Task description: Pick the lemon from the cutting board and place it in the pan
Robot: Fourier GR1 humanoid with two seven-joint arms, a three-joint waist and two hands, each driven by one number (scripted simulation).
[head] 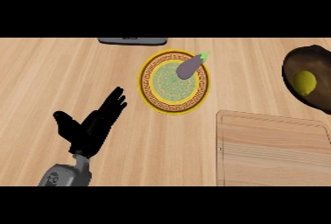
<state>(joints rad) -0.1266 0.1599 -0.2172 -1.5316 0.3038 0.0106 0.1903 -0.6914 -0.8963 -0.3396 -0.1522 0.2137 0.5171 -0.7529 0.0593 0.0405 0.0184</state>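
A yellow lemon (305,82) lies inside the dark pan (310,65) at the right edge of the counter. Below it, the pale wooden cutting board (275,151) at the lower right carries nothing. My left hand (90,124) shows at the lower left, open with fingers straight and pointing up and to the right, far from both board and pan. The right hand does not show in this view.
A yellow patterned plate (161,92) sits at the middle with a purple eggplant (191,65) resting across its upper right rim. A grey flat object (132,40) lies at the counter's far edge, upper middle.
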